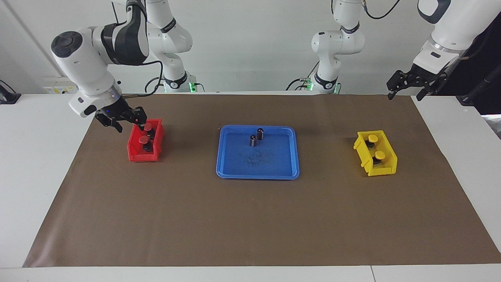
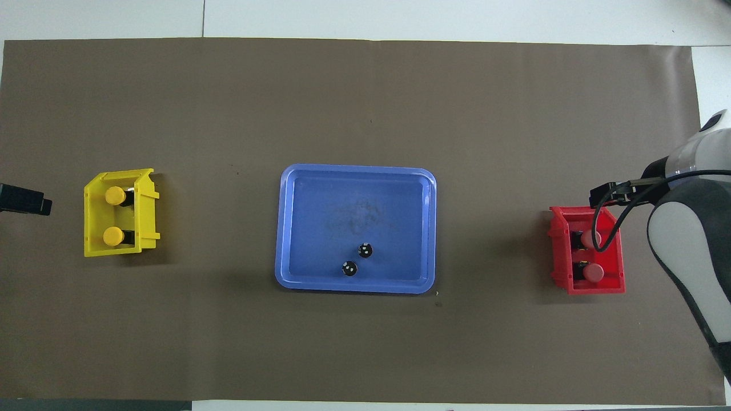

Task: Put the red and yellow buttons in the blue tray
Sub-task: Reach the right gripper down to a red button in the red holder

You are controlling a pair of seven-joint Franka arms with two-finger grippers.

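on the brown mat [image 1: 250,219] sits the blue tray [image 1: 235,172] in the middle, with two dark capless cylinders [image 1: 256,137] standing upright in the part of it nearer the robots. toward the right arm's end of the table is the red bin [image 1: 135,152], holding both red buttons [image 1: 145,132], one nearer the robots than the other. toward the left arm's end is the yellow bin [image 1: 385,166], holding both yellow buttons [image 1: 375,145] in the same kind of row. none of the four buttons is in the tray.

the right gripper [image 1: 120,119] hangs low over the robot-side edge of the red bin, its fingers spread apart and holding nothing; whether a fingertip touches the bin rim or the nearer red button, i cannot tell. the left gripper [image 1: 414,84] waits up over the mat's edge at the left arm's end, well apart from the yellow bin, fingers apart and empty.
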